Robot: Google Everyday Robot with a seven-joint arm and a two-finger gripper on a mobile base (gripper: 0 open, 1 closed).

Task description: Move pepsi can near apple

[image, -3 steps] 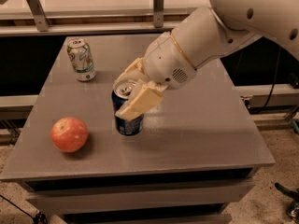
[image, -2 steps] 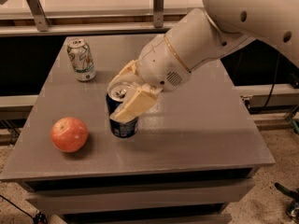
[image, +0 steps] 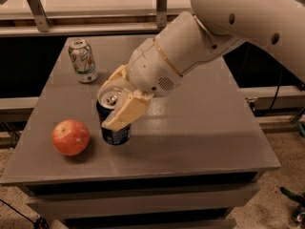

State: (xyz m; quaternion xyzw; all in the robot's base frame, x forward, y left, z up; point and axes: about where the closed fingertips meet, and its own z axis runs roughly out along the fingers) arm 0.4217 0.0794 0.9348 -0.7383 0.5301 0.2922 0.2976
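The dark blue pepsi can (image: 113, 133) stands upright on the grey table (image: 205, 128), left of centre near the front. My gripper (image: 116, 101) comes down from the upper right and is shut on the can, one tan finger (image: 125, 112) across its front and the other behind its silver top. The red-orange apple (image: 70, 137) lies on the table just left of the can, a small gap between them.
A white and green can (image: 82, 60) stands upright at the table's back left. My white arm (image: 214, 37) spans the back right of the table. A rail with metal posts (image: 161, 6) runs behind the table. The table's front edge is close below the apple and can.
My gripper has carried the pepsi can to the left and toward the front, closer to the apple. The apple and the white and green can have not moved.
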